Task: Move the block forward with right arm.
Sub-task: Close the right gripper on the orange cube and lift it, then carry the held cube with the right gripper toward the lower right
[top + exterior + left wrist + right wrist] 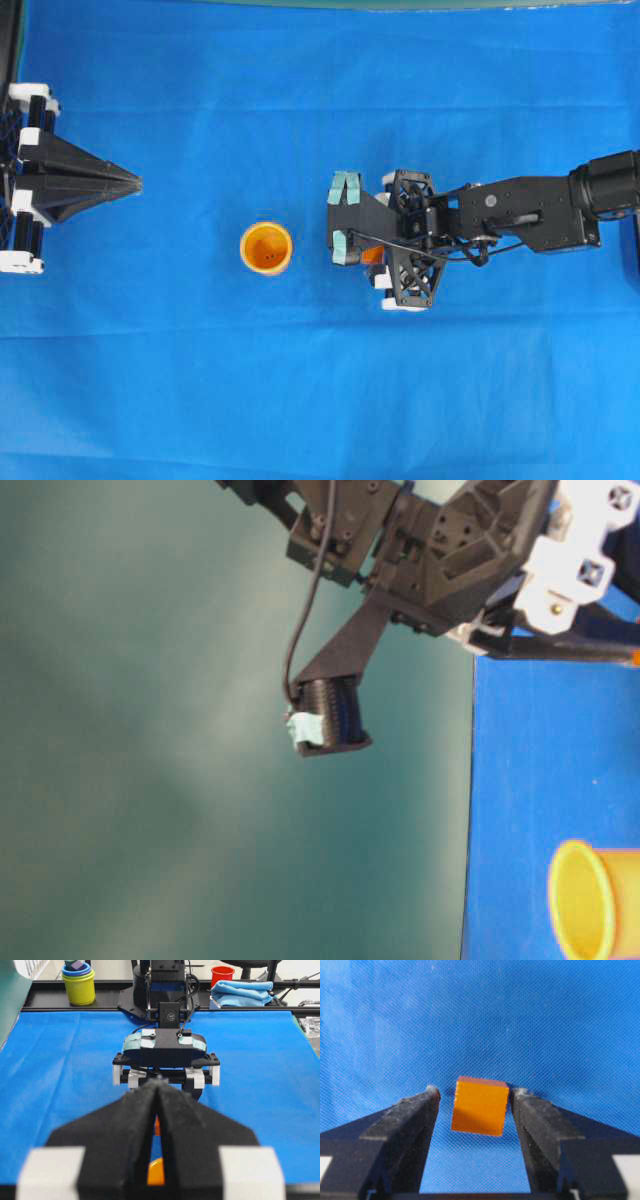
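Straddling the block [480,1106] with spread fingers, the right gripper [476,1097] is lined up to grasp.

Its two black fingers [410,1125] stand apart on either side of the small orange cube, a sliver of cloth showing between each tip and the block, so nothing is held yet. The block sits on the blue cloth [200,380], slightly skewed to the fingers. I'd call this the approach step; next the jaws must close squarely on it, then carry it forward. Farther out, the orange cup [266,247] stands near, toward the left gripper [135,183], which rests pinched together at the table's far side, holding nothing.
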### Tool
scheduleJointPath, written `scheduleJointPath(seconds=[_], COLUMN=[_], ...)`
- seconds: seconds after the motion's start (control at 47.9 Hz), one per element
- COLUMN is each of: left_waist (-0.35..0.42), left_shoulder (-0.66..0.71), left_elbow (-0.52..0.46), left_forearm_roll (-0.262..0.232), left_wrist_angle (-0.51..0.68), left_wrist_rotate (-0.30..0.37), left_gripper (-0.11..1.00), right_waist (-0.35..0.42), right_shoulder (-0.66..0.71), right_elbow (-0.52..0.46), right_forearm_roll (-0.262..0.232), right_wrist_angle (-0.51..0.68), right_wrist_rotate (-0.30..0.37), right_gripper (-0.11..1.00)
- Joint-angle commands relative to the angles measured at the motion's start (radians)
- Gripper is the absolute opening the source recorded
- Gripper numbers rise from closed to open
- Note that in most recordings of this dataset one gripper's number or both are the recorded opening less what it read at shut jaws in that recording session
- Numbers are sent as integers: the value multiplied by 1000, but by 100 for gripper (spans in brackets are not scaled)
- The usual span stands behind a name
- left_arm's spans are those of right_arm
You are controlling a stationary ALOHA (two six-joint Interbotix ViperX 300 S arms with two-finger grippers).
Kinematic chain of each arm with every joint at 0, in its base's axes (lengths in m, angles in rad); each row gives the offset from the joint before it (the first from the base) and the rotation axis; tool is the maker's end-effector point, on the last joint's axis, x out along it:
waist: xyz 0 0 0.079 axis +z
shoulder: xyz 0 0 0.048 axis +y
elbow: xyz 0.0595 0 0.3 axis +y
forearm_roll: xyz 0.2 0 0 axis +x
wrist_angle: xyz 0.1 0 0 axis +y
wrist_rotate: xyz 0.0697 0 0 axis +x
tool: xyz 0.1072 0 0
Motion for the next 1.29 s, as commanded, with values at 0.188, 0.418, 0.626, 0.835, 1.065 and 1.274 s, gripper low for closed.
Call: scheduleJointPath(seconds=[0.188,0.418,0.626,0.835,1.065,1.274], left_waist=[-2,-2,3,6,6,6], left_shoulder=[3,3,3,3,3,3], left_elbow=[-32,-32,-32,-32,-32,-34], left_forearm_roll=[3,2,2,2,2,3], left_wrist_angle=[8,8,8,8,8,8], left_wrist_rotate=[2,2,2,2,2,2], left_gripper=[0,0,0,0,0,0], right_waist=[3,5,5,6,9,43], right_shoulder=[-17,-75,-187,-307,-390,-434], right_elbow=[-5,-26,-61,-103,-138,-156], right_forearm_roll=[2,14,14,14,14,14], right_wrist_angle=[-11,55,202,379,489,545], right_wrist_rotate=[3,3,0,0,0,2], right_gripper=[52,41,41,41,41,41])
